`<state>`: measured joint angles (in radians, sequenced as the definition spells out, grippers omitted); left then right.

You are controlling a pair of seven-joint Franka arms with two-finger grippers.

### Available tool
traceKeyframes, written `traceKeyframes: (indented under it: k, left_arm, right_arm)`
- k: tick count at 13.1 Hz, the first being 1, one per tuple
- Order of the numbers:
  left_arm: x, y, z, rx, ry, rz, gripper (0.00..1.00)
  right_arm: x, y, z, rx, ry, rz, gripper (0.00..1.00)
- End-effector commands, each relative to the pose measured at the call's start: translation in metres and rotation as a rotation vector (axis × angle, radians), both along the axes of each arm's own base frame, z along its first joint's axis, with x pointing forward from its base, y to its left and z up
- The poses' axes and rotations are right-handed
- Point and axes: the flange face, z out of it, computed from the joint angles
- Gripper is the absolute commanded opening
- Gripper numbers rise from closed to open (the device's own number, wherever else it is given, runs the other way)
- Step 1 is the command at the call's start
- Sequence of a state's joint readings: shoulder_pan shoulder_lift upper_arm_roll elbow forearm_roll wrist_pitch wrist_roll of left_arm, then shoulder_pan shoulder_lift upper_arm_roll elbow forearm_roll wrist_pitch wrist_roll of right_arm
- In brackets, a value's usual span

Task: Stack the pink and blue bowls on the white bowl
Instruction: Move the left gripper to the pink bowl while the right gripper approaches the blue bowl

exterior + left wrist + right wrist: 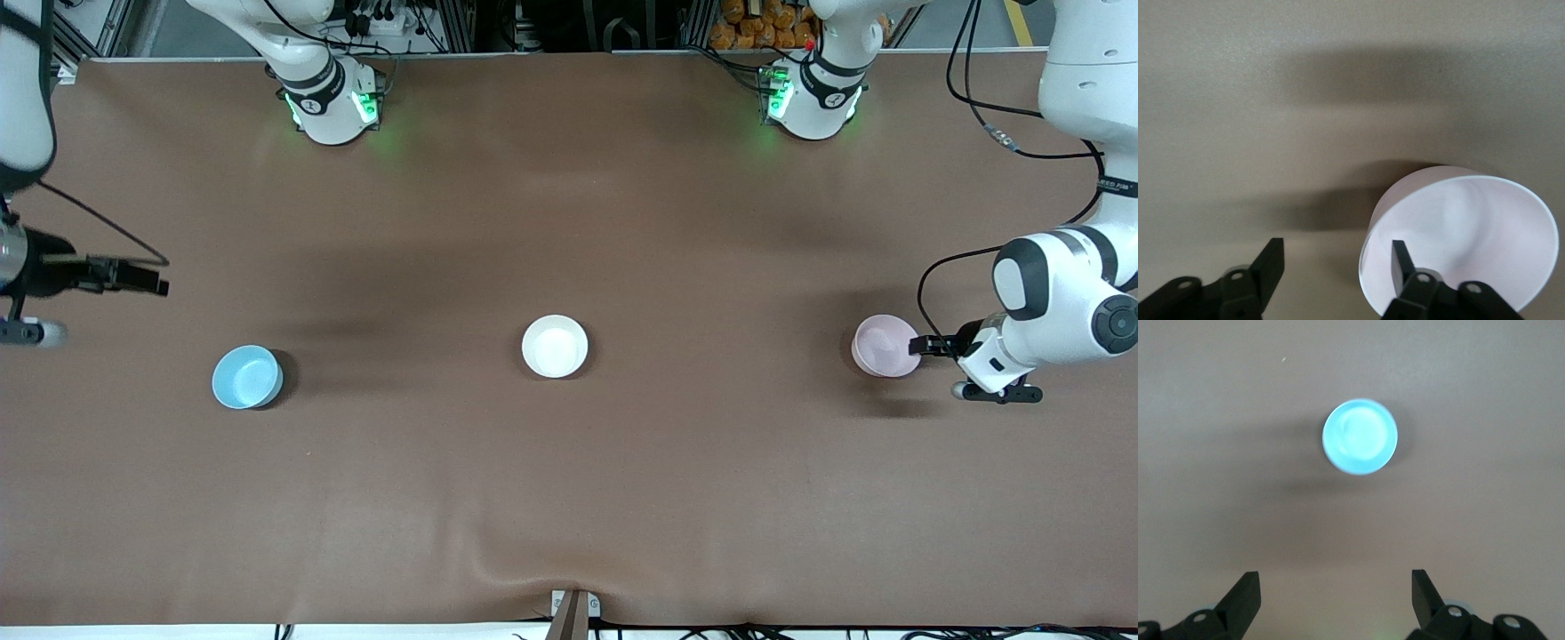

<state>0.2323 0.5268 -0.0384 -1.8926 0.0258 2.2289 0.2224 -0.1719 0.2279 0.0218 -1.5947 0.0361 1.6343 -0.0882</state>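
The pink bowl [880, 345] stands on the brown table toward the left arm's end. My left gripper [917, 346] is open at its rim. In the left wrist view the gripper [1337, 245] has one finger [1400, 263] inside the pink bowl [1471, 227] and the other outside it. The white bowl [555, 346] stands mid-table. The blue bowl [247, 377] stands toward the right arm's end. My right gripper [160, 286] is open and empty, up in the air over bare table beside the blue bowl. The right wrist view shows this gripper [1335, 576] with the blue bowl [1359, 437] ahead of it.
The three bowls stand roughly in a row across the brown mat [569, 222]. The mat has a wrinkle [533, 556] by a small bracket [573, 612] at the edge nearest the front camera. Both arm bases [331, 102] stand along the edge farthest from it.
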Motion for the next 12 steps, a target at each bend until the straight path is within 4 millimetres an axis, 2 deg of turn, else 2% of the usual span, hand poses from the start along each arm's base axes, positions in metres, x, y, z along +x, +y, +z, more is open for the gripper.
traceKeyframes:
  k: [1,3,4,6,8,10,12]
  left_arm:
    - [0.000,-0.003,-0.005,0.005,-0.009,0.000,0.47]
    - [0.003,-0.011,-0.003,0.005,-0.013,-0.006,0.10]
    - [0.004,-0.016,0.001,0.008,-0.011,0.001,0.00]
    - [0.007,-0.034,0.008,0.014,0.008,0.026,0.00]
    - [0.012,-0.050,0.021,0.009,0.002,0.013,0.00]
    - [0.021,-0.067,0.040,0.006,-0.020,0.025,0.00]
    - [0.035,-0.095,0.064,-0.008,-0.029,0.028,0.00]
  right_arm:
    - [0.017,-0.027,-0.042,0.016,0.002,0.035,1.00]
    - [0.021,-0.027,-0.070,0.023,0.038,0.048,1.00]
    - [0.028,-0.030,-0.088,0.023,0.032,0.049,1.00]
    - [0.035,-0.033,-0.112,0.026,0.021,0.076,1.00]
    - [0.032,-0.032,-0.131,0.025,0.022,0.080,1.00]
    - [0.029,-0.027,-0.143,0.025,0.027,0.086,1.00]
    - [0.028,-0.025,-0.149,0.021,0.017,0.089,1.00]
